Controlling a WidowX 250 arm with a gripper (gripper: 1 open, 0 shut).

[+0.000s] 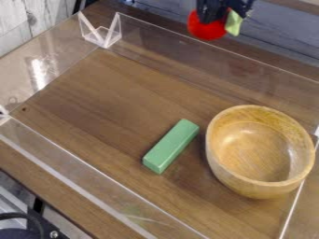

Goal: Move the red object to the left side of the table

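Observation:
The red object [206, 23], a small round bright-red toy fruit with a green tip on its right, hangs high above the far side of the table [112, 103]. My gripper [215, 13] is shut on it from above, and only the fingertips show at the top edge of the camera view. The rest of the arm is cut off by the frame.
A green rectangular block [171, 146] lies on the wood near the middle front. A wooden bowl [259, 151] stands at the right front. Low clear plastic walls [75, 182] edge the tabletop, and a clear plastic piece [100, 30] stands at the far left corner.

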